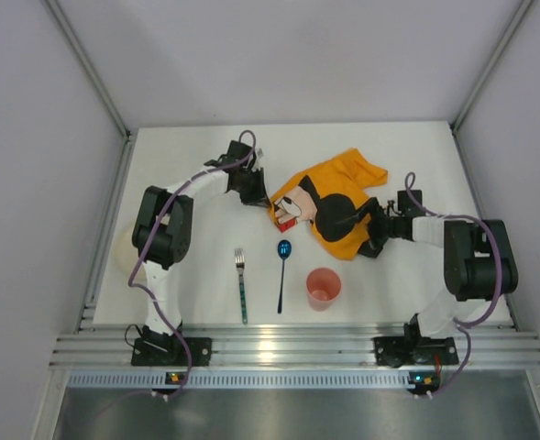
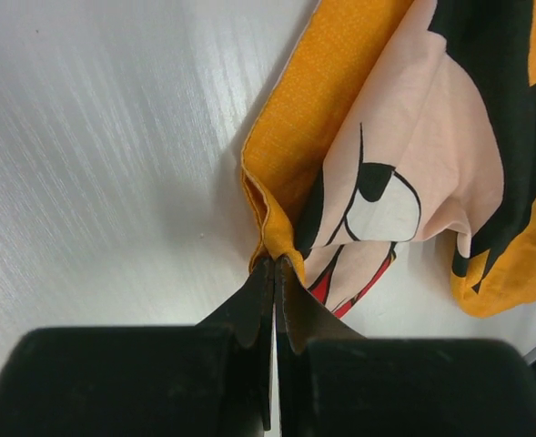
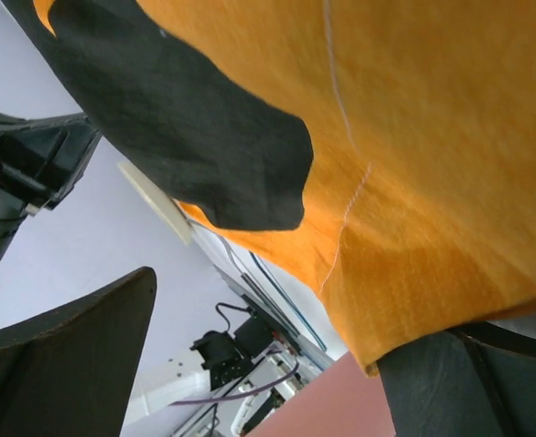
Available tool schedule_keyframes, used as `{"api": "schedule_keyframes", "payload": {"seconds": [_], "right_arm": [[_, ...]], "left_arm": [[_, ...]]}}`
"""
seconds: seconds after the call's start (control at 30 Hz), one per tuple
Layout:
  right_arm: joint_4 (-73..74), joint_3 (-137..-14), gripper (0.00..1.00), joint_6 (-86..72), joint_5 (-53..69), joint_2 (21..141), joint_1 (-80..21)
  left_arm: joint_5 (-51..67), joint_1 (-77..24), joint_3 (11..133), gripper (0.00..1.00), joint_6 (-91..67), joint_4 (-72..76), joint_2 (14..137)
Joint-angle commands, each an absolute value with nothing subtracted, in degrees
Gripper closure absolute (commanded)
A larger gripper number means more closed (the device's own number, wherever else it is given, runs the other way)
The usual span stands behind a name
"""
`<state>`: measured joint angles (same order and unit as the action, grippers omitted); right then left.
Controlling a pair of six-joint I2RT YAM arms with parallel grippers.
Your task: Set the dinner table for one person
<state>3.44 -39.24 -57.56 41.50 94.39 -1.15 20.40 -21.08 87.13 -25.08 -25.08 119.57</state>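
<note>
pinching a folded edge of the orange placemat [image 2: 340,118], left end effector [image 2: 275,266]

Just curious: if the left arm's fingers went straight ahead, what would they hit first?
The cloth. The left fingers are pinched shut on its edge, so its bunched folds lie directly ahead of them.

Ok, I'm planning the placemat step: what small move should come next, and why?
Probably shut the right pincer on the placemat edge: that pincer stands open there, the left pincer pinches a corner, and the placemat lies crumpled.
</note>
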Motion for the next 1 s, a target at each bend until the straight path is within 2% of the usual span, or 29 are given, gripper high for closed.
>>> {"api": "schedule_keyframes", "payload": {"seconds": [0.0, 0.07, 0.1, 0.17, 0.2, 0.27, 0.3, 0.33, 0.43, 0.6, 0.67, 0.73, 0.87, 0.97], "right_arm": [[5.5, -40.3, 0.07, -52.6, 26.6, 100.1, -2.3], [6.8, -42.4, 0.14, -52.0, 25.8, 101.4, -3.3], [7.2, -43.1, 0.28, -51.7, 25.6, 101.8, -3.7], [8.3, -45.0, 0.46, -51.0, 25.5, 102.5, -4.3], [8.5, -45.4, 0.66, -50.5, 25.6, 102.5, -4.4], [10.4, -47.4, 0.81, -49.1, 25.6, 102.5, -4.3], [11.3, -48.3, 0.94, -48.4, 25.2, 102.5, -4.2], [14.2, -51.1, 0.99, -47.7, 24.7, 102.5, -4.0], [20.5, -59.8, 1.0, -44.1, 22.9, 103.9, -1.8], [30.5, -76.8, 1.0, -40.7, 19.0, 108.0, 7.2], [35.6, -83.8, 1.0, -39.6, 17.2, 110.0, 8.5], [40.1, -87.7, 1.0, -38.6, 15.0, 110.8, 9.2], [40.3, -82.1, 1.0, -38.8, 13.6, 107.7, 9.2], [37.0, -72.7, 1.0, -40.7, 16.0, 103.2, 9.0]], "left_arm": [[22.2, -20.7, 90.4, 1.0, -24.2, -25.4, 119.9], [22.3, -20.7, 91.0, 1.0, -24.2, -25.4, 120.0], [22.5, -20.7, 91.0, 1.0, -24.1, -25.4, 120.1], [22.0, -20.7, 90.9, 1.0, -23.8, -25.6, 119.9], [22.1, -20.6, 91.0, 1.0, -23.8, -25.6, 119.9], [22.5, -20.1, 91.0, 1.0, -24.4, -25.2, 120.0], [22.8, -19.9, 91.1, 1.0, -24.8, -25.1, 120.1], [23.0, -19.6, 91.1, 1.0, -25.7, -24.7, 120.6], [21.5, -17.1, 92.5, 1.0, -26.8, -25.3, 121.0], [13.6, -5.7, 89.5, 1.0, -30.4, -24.6, 116.3], [10.4, -1.2, 85.7, 1.0, -32.3, -24.4, 111.2], [1.7, -0.4, 79.2, 1.0, -32.0, -22.0, 103.0], [-6.6, 1.0, 71.8, 1.0, -31.8, -23.4, 93.9], [-5.4, 1.1, 62.7, 1.0, -32.8, -18.7, 86.9]]}}
